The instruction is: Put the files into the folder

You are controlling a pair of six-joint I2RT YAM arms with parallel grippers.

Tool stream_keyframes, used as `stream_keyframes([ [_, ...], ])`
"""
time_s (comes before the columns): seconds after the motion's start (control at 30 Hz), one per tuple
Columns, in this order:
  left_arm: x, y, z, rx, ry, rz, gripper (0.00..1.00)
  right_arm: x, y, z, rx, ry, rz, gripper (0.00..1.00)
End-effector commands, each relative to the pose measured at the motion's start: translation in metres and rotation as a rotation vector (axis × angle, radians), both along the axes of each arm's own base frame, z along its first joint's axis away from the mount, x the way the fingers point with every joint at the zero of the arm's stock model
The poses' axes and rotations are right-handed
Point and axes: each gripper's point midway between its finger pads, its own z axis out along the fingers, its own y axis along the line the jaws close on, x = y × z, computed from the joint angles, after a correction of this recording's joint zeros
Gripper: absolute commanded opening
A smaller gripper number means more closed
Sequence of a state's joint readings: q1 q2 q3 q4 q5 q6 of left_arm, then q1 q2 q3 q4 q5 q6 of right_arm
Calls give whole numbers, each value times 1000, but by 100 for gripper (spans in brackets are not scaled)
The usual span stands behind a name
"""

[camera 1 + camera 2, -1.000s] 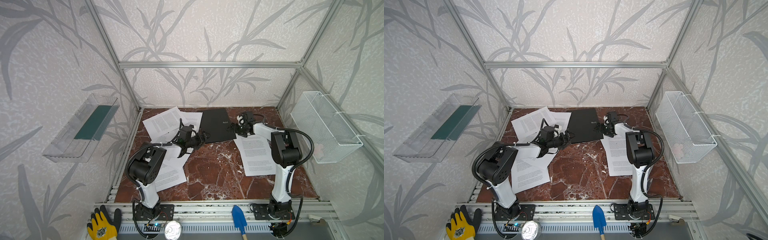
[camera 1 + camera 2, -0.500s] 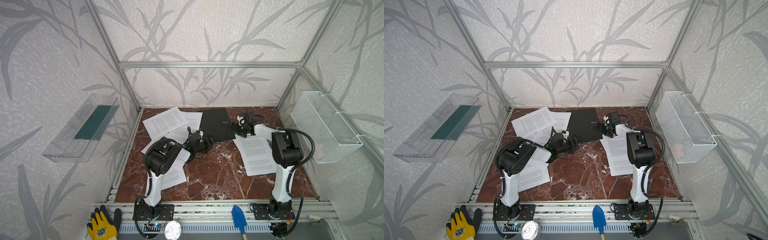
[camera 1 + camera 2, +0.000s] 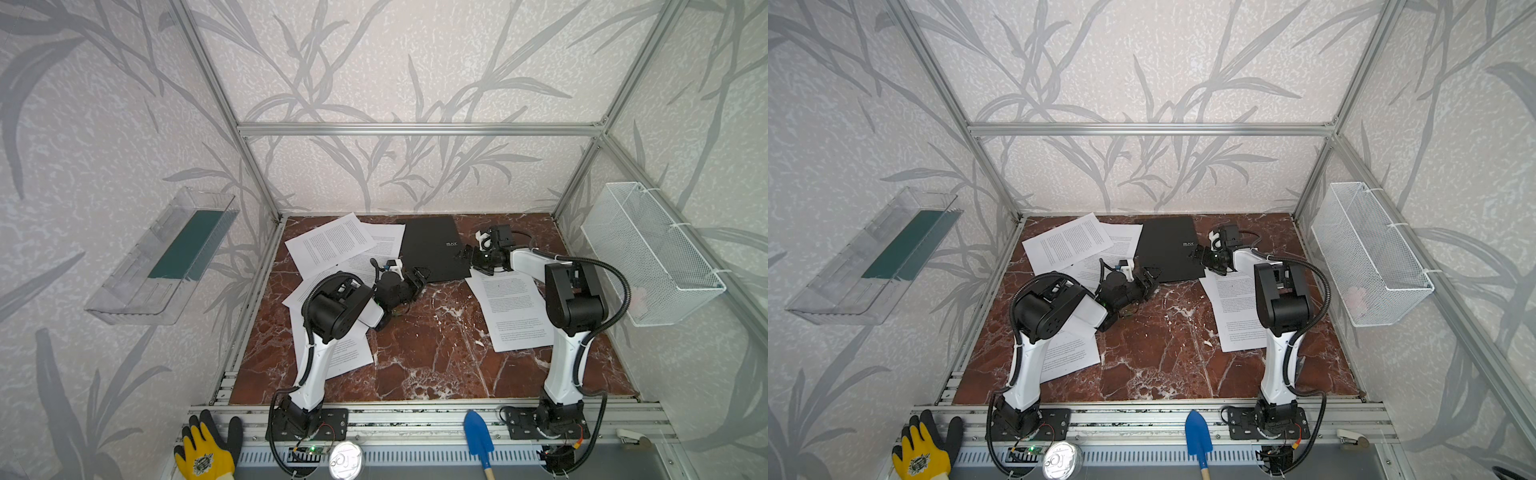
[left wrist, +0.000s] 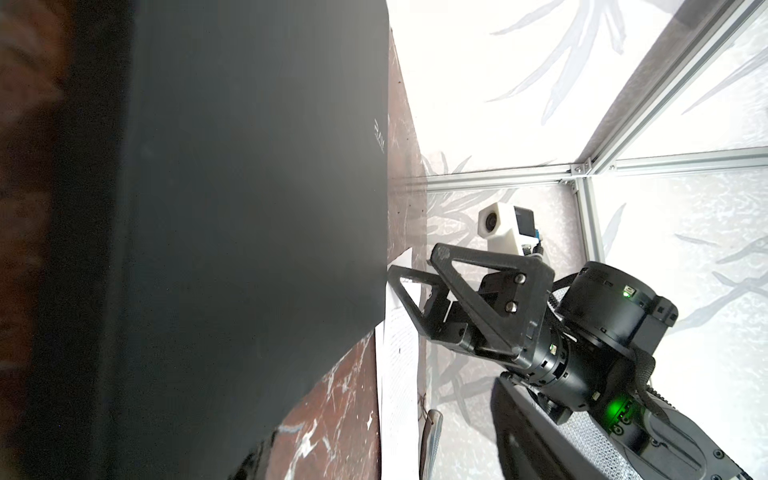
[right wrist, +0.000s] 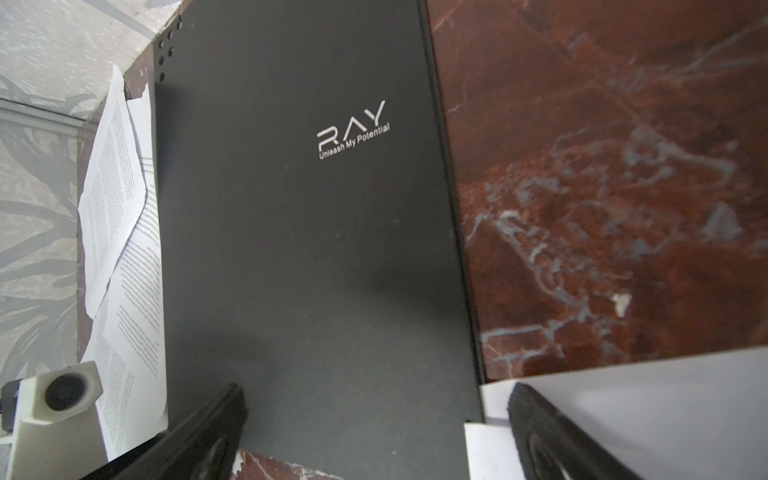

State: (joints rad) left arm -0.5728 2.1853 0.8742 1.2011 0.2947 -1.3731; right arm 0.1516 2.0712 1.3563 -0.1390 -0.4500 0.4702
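The black folder (image 3: 432, 249) with pale "RAY" lettering (image 5: 351, 124) lies shut and flat at the back middle of the marble floor. White printed files lie around it: overlapping sheets (image 3: 332, 243) at its left, more (image 3: 336, 353) under my left arm, and sheets (image 3: 513, 307) at its right. My left gripper (image 3: 420, 275) sits low at the folder's near left corner, its jaws apart. My right gripper (image 3: 464, 254) stands open at the folder's near right corner. One of its fingers (image 5: 208, 432) is over the cover, the other (image 5: 548, 432) over a white sheet (image 5: 665, 407).
A clear wall tray (image 3: 124, 286) holding a dark green panel (image 3: 187, 245) hangs on the left wall. A white wire basket (image 3: 648, 253) hangs on the right. A yellow glove (image 3: 203, 455), a tin can (image 3: 345, 461) and a blue trowel (image 3: 478, 436) lie on the front rail.
My left gripper has turned and dipped a little at the folder's near left corner. The right arm has hardly moved.
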Motion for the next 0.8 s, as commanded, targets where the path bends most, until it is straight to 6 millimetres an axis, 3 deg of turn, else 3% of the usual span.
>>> stream_keyframes([
  [0.0, 9, 5, 8, -30, -62, 81, 81, -24, 3, -22, 17, 112, 5, 99],
  [0.3, 29, 4, 4, 12, -59, 188, 70, -25, 6, -20, 49, 112, 10, 99],
  [0.4, 37, 5, 9, 32, -60, 214, 55, -26, 2, -18, 46, 109, 1, 99],
  [0.67, 49, -8, 36, 87, -80, 183, 20, -25, -32, -12, 75, 84, -125, 99],
  [0.77, 49, -8, 44, 71, -80, 182, 16, -30, -40, 2, 25, 45, -144, 99],
])
